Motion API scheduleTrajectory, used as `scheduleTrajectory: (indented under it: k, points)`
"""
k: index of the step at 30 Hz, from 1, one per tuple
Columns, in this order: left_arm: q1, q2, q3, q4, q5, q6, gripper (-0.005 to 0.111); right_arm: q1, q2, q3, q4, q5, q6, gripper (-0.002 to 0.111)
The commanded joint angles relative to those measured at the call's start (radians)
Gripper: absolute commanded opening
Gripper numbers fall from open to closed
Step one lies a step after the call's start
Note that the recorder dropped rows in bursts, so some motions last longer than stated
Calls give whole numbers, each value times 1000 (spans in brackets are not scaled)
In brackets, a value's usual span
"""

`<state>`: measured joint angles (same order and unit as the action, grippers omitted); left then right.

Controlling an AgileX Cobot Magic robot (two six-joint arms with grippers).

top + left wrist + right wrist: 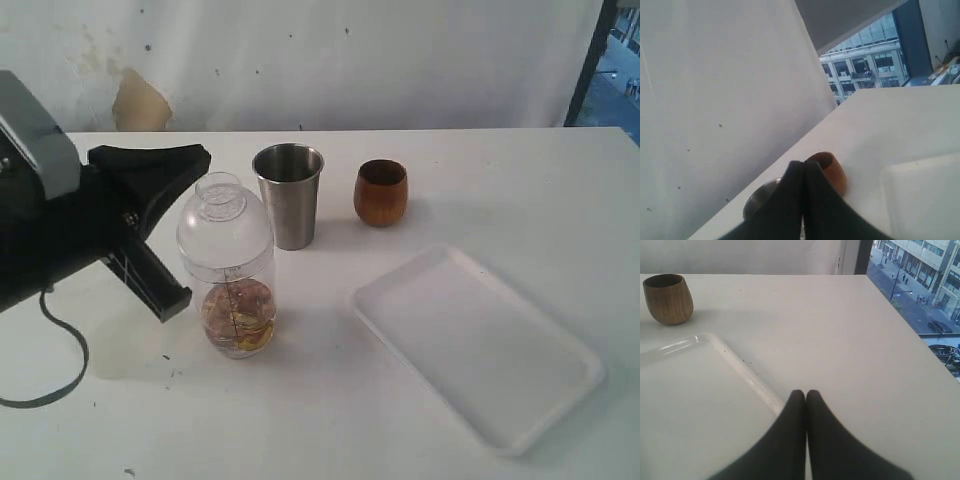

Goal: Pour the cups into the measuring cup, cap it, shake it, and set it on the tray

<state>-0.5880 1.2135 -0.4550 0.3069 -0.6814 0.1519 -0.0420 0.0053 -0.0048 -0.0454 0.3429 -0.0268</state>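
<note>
Wide white tabletop [480, 190], and the biggest thing on it is the flat white tray [470, 340], near right, bare, with open surface around it. That reads as the landing spot kept free for the last step. Over on the left the black left arm reaches in, and its pincer [803, 165] is pressed tight together, gripping nothing, tips pointing right just beside the shaker's top. It looks close but apart from it, so I'd call this a pause between steps and not a grasp. Beside it stands the measuring cup [238, 290], upright, left of centre on the tabletop, with a small heap of brown and yellow bits at the bottom; what they are I can't tell. The clear domed cap [224, 225] sits on its mouth, neck up, so pouring and capping look done and the shake looks like the next job. For that the pincer will have to spread wide first. Just behind it to the right is the steel tumbler [290, 200], upright, and farther right the small wooden cup [381, 193], also upright, both parked at the far side, clear of the route to the tray. The right pincer [805, 394] is also closed and empty, hanging low by the tray's rim, out of the way.
</note>
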Motion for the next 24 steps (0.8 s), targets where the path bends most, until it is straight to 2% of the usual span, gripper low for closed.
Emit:
scheduleTrajectory:
  k: [1,10,16,24]
  points:
    - [-2,73,-36,-81,-8,55,0,-8,-5,5,-4,-3,4,0]
    - [88,163,-69,-95,-32,20,0,-8,-5,5,-4,-3,4,0]
    - [97,172,-69,66,-57,-103,0,-8,-5,5,-4,-3,4,0]
    - [97,173,-69,67,-48,-98,0,-8,-5,5,-4,-3,4,0]
